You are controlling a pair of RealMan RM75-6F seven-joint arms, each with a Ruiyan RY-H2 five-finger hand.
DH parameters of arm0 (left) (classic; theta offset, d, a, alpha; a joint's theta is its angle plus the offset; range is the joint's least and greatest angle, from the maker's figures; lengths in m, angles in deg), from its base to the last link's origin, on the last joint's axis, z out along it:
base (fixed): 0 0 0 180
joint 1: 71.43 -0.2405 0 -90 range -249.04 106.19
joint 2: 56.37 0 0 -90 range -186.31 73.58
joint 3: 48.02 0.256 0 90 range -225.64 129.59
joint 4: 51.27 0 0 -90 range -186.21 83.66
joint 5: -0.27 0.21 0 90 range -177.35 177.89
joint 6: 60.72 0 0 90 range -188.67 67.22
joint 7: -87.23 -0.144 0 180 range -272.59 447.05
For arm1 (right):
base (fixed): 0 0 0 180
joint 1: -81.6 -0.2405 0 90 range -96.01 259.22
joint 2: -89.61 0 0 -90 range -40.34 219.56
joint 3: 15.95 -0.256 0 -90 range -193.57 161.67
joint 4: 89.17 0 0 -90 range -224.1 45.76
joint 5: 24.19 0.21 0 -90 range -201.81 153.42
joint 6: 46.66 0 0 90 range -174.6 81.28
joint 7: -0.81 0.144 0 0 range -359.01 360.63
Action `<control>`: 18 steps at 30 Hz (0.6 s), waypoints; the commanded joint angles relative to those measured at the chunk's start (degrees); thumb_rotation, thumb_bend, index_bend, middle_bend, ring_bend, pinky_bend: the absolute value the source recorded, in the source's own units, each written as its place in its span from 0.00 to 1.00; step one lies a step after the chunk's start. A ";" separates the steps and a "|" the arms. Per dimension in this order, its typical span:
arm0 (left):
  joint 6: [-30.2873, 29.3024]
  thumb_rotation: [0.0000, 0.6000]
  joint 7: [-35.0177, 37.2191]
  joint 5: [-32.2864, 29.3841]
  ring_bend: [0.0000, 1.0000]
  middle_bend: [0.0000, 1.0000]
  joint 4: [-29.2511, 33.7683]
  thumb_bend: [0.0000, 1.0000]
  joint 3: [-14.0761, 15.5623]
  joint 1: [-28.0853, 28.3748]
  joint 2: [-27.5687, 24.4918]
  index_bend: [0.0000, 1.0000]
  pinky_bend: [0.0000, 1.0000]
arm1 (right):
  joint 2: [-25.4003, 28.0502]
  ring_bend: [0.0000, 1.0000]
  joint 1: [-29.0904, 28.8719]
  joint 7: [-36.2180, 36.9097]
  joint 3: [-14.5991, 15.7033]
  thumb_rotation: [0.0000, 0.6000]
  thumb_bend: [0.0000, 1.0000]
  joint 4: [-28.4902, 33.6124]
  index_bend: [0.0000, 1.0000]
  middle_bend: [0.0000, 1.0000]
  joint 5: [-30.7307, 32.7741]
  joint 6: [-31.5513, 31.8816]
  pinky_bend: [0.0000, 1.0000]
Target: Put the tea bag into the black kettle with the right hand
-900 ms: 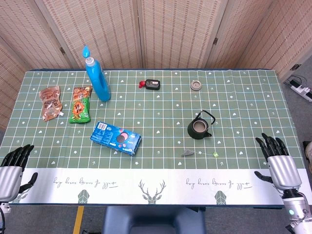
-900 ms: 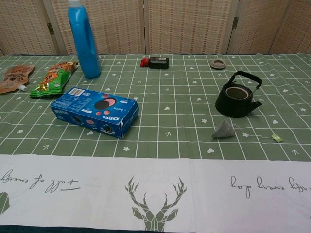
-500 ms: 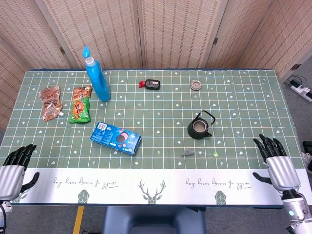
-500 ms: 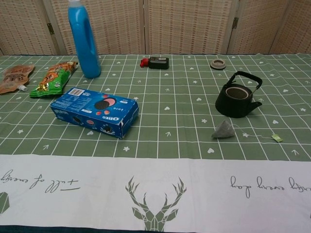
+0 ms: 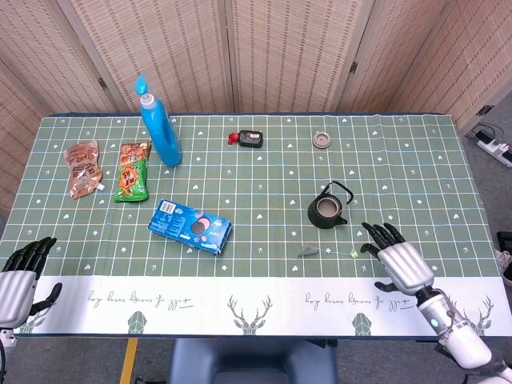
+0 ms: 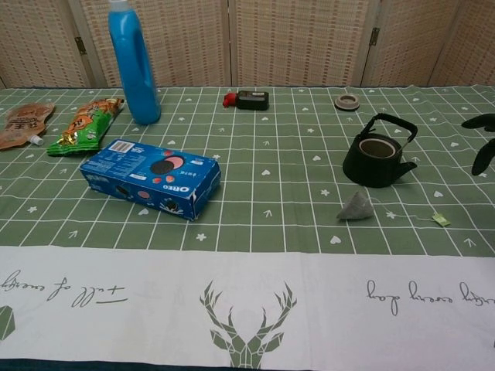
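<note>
A grey pyramid tea bag (image 5: 307, 251) (image 6: 356, 206) lies on the green cloth, its string running right to a small yellow-green tag (image 5: 353, 254) (image 6: 441, 219). Just behind it stands the black kettle (image 5: 326, 211) (image 6: 377, 158), lid off, handle up. My right hand (image 5: 400, 264) hovers open, fingers spread, right of the tag; only its dark fingertips (image 6: 483, 147) show at the chest view's right edge. My left hand (image 5: 20, 276) hovers open at the table's front left corner, out of the chest view.
A blue Oreo box (image 5: 190, 226) (image 6: 151, 177) lies left of centre. Behind stand a blue bottle (image 5: 160, 126) (image 6: 133, 62), two snack packets (image 5: 132, 170) (image 5: 82, 168), a small black-red device (image 5: 250, 138) and the kettle lid (image 5: 322, 140) (image 6: 346, 101).
My right hand has moved left and inward from the table's right front edge toward the tea bag's tag. Its fingertips now enter the chest view. The left hand stays put.
</note>
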 commanded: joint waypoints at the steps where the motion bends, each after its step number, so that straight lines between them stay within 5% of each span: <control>1: 0.26 1.00 0.68 -0.29 0.06 0.05 0.11 0.34 -0.11 0.11 -0.13 0.00 0.13 | -0.70 0.00 -3.21 -1.23 -1.46 1.00 0.33 0.07 0.40 0.00 3.05 -3.69 0.00; 10: 0.77 1.00 3.24 -0.77 0.06 0.05 -0.56 0.34 -0.50 0.42 -0.70 0.00 0.13 | -4.48 0.00 -7.64 -4.61 -2.58 1.00 0.40 -4.74 0.44 0.00 10.20 -9.44 0.00; 18: 0.97 1.00 4.03 -1.00 0.06 0.05 -0.67 0.34 -0.55 0.48 -0.94 0.00 0.13 | -7.46 0.00 -9.99 -8.20 -1.32 1.00 0.40 -8.00 0.34 0.00 15.02 -12.81 0.00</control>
